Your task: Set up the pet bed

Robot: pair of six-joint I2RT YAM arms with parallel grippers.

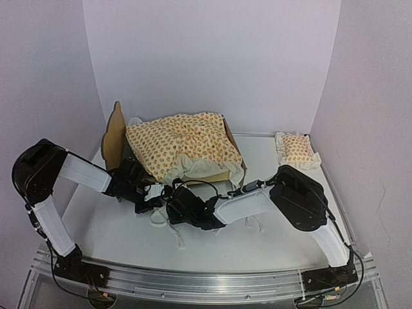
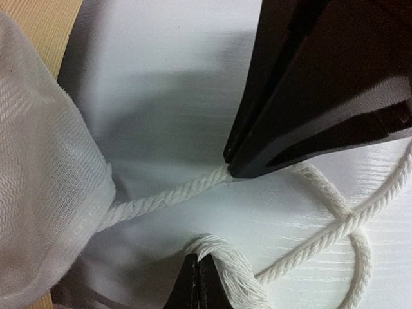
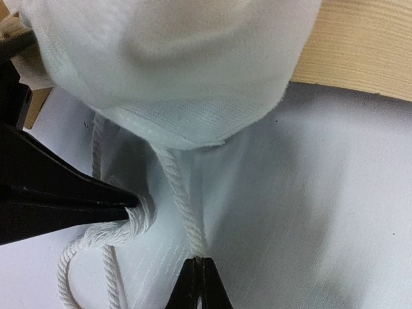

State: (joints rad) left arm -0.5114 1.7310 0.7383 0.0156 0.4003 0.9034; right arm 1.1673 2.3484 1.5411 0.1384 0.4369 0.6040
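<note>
Slippage looms: jaws of left arm (image 1: 80, 170) and right arm (image 1: 248, 205) pinch thin white twisted cotton cords (image 2: 161, 201), and a hard tug could drag the light plywood pet bed (image 1: 114, 135).

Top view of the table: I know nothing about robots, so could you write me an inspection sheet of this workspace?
surface: white table.
job's things: pet bed at the back, headboard on the left, orange-patterned cushion rumpled on top.
clutter: matching pillow at back right, off the bed.
grippers: left gripper shut on a tie cord of the cushion; right gripper shut on another beside it.
cables: black cable looping above the right gripper.
surroundings: white walls on three sides; metal rail at the near edge.
</note>
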